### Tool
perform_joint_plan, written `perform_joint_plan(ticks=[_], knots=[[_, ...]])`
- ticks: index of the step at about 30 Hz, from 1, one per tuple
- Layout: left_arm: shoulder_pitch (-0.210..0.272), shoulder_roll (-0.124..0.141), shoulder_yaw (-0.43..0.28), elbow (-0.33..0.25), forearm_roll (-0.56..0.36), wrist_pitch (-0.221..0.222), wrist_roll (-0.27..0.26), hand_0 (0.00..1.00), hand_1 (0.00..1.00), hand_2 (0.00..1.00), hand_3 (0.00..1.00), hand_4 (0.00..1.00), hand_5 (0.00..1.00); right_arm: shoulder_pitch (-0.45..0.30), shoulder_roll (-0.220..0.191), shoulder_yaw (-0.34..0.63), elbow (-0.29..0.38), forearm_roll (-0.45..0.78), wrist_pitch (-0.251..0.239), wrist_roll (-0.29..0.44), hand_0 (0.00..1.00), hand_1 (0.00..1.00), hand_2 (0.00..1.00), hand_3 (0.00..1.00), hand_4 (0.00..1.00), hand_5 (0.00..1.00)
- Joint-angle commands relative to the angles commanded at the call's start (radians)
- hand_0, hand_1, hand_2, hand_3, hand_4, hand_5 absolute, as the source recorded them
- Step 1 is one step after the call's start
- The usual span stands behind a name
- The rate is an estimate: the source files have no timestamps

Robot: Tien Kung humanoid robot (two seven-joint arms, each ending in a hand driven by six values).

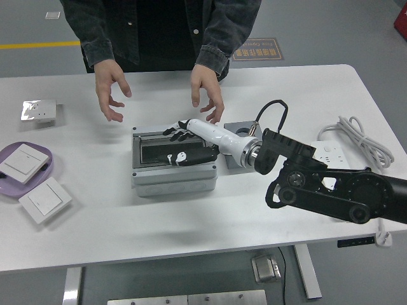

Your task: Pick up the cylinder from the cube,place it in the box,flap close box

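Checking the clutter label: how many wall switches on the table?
3, all far left: one near the far edge, one on the purple plate, one just in front of it.

Right hand [184, 141] flat on the grey box [173, 166], person's hands [206, 95] raised beyond it.

A white desk [191, 216] carries everything. Directly under the right robot hand [184, 136] sits a grey box [173, 179] with its flap down. A grey cube [236, 130] stands just right of the robot hand, touching the box's side. Far to the left of the robot hand lie a purple plate [9, 185] holding a white wall switch [22, 162], a second switch [44, 199] just beside the plate, and a socket plate [39, 110] farther back. Well to its right lie a white power strip [337, 181] and its coiled cable [359, 141].
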Motion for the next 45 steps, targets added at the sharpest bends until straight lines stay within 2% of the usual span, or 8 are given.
perform_joint_plan(ticks=[7, 16, 25, 27, 28, 33, 34, 45], knots=[[0.015, -0.004, 0.011, 0.001, -0.016, 0.001, -0.002, 0.614, 0.628, 0.605, 0.634, 0.710, 0.245, -0.175, -0.054, 0.243, 0.053, -0.006, -0.098, 0.099, 0.822, 0.781, 0.788, 0.865, 0.879, 0.658], [0.039, -0.021, 0.003, 0.002, -0.015, 0.002, -0.003, 0.614, 0.629, 0.605, 0.633, 0.709, 0.245, -0.486, 0.003, 0.585, -0.003, 0.163, -0.151, 0.339, 0.790, 0.744, 0.751, 0.807, 0.865, 0.639], [0.049, -0.032, 0.007, 0.006, -0.024, 0.002, -0.001, 0.614, 0.629, 0.605, 0.634, 0.710, 0.245, -0.682, 0.069, 0.703, -0.124, 0.248, -0.234, 0.577, 0.773, 0.720, 0.716, 0.766, 0.872, 0.636], [0.049, -0.034, 0.006, 0.004, -0.023, 0.001, -0.003, 0.614, 0.629, 0.605, 0.634, 0.710, 0.245, -0.701, 0.079, 0.692, -0.118, 0.277, -0.268, 0.624, 0.773, 0.720, 0.716, 0.766, 0.872, 0.636], [0.049, -0.035, 0.008, 0.004, -0.025, 0.001, -0.004, 0.614, 0.628, 0.605, 0.634, 0.710, 0.245, -0.705, 0.080, 0.685, -0.111, 0.286, -0.279, 0.644, 0.717, 0.703, 0.701, 0.761, 0.868, 0.461], [0.053, -0.036, 0.013, 0.004, -0.030, 0.001, -0.004, 0.614, 0.628, 0.605, 0.634, 0.710, 0.245, -0.695, 0.077, 0.652, -0.084, 0.308, -0.300, 0.708, 0.717, 0.703, 0.701, 0.761, 0.868, 0.461], [0.053, -0.036, 0.014, 0.004, -0.030, 0.001, -0.004, 0.613, 0.629, 0.605, 0.634, 0.710, 0.246, -0.692, 0.077, 0.651, -0.082, 0.309, -0.300, 0.709, 0.732, 0.704, 0.701, 0.748, 0.674, 0.184], [0.057, -0.039, 0.014, 0.004, -0.025, 0.002, -0.005, 0.614, 0.629, 0.605, 0.634, 0.710, 0.246, -0.695, 0.074, 0.673, -0.076, 0.295, -0.309, 0.690, 0.728, 0.703, 0.701, 0.741, 0.599, 0.156]])
